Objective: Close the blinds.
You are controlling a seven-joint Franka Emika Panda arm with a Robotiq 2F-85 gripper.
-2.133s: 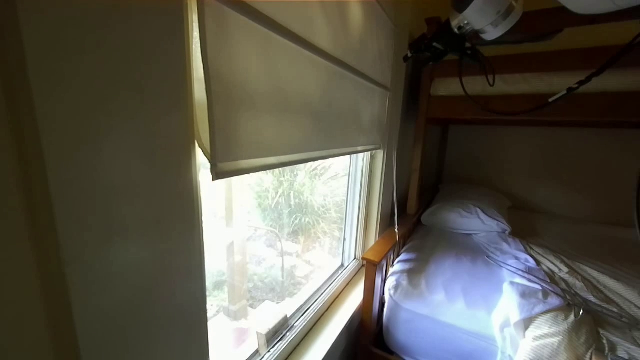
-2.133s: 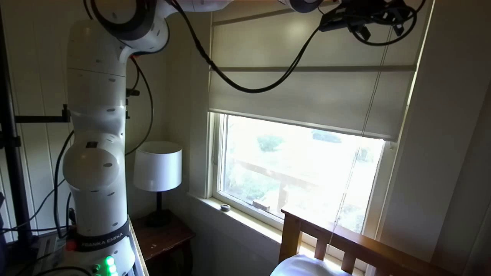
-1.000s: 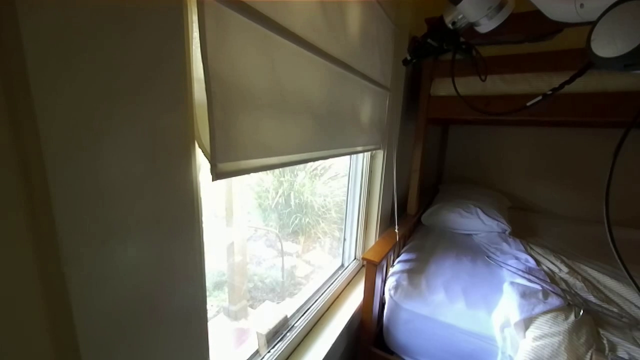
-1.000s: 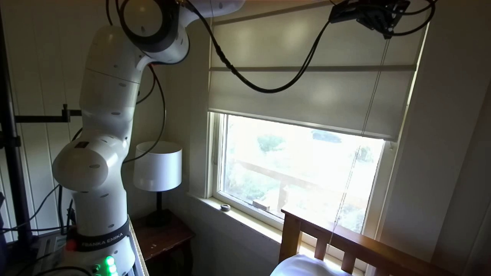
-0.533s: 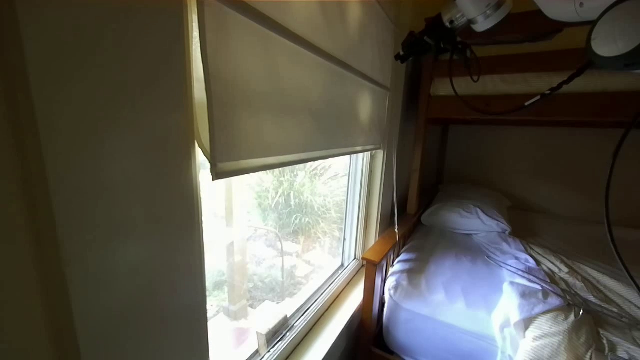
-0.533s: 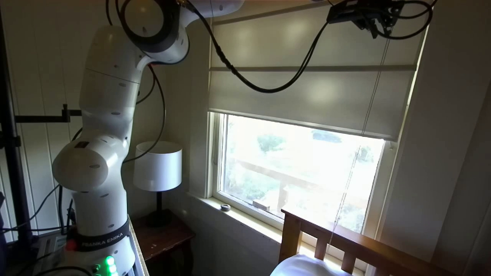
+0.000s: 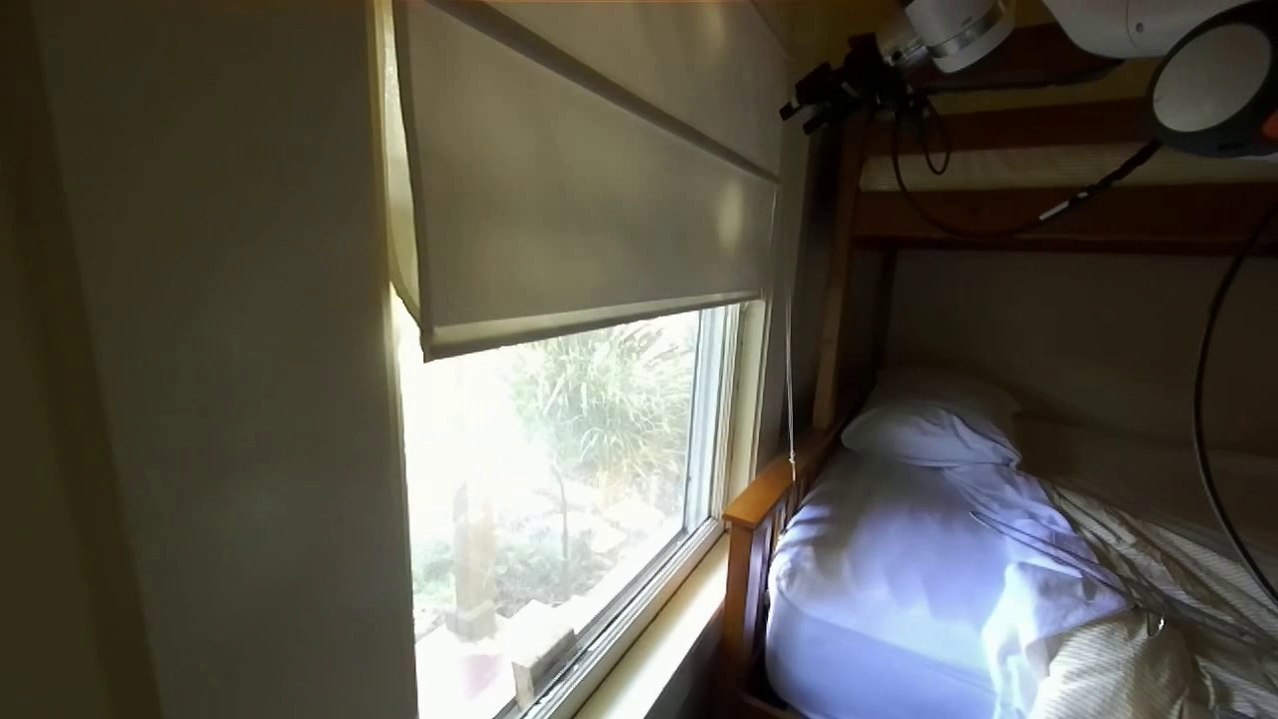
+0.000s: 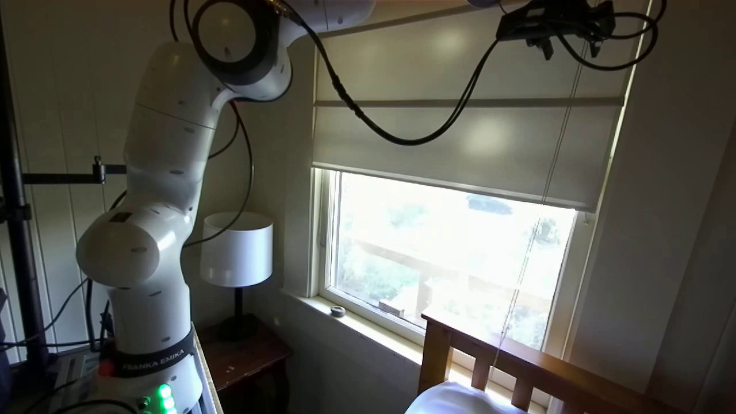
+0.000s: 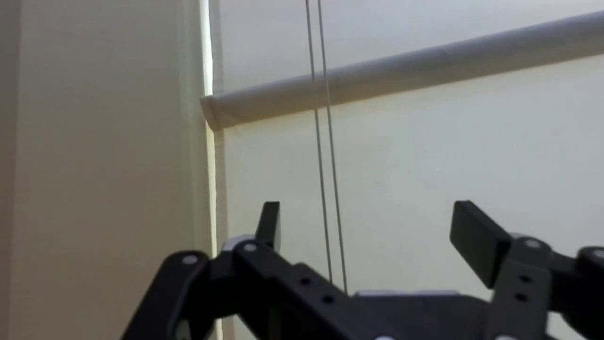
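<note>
In both exterior views, the blinds point(image 8: 414, 144), a wide cream fabric shade with horizontal folds, cover the upper part of a window point(image 8: 437, 253), whose lower part is bright and uncovered. The wrist view brings the gripper point(image 9: 370, 231) up close: its black jaws are released and spread wide, facing the pale fabric and a rolled fold. Two thin cords point(image 9: 336, 189) pass between the jaws in this view, nearer the jaw at its left; whether they hang inside the gap or behind it cannot be told. A strip of daylight point(image 9: 207, 56) lines the fabric's left edge there. In an exterior view stands the white robot arm point(image 8: 155, 230), green lights point(image 8: 166, 397) at its base, near a white lamp point(image 8: 237, 250) on a dark side table point(image 8: 247, 359), with a small round object point(image 8: 337, 311) on the windowsill point(image 8: 379, 334). In an exterior view, a wooden bunk bed point(image 7: 842, 300) holds a white pillow point(image 7: 929, 434) and rumpled bedding point(image 7: 879, 549); here the gripper is a small dark shape overlapping the bed, near the blinds' far edge.
</note>
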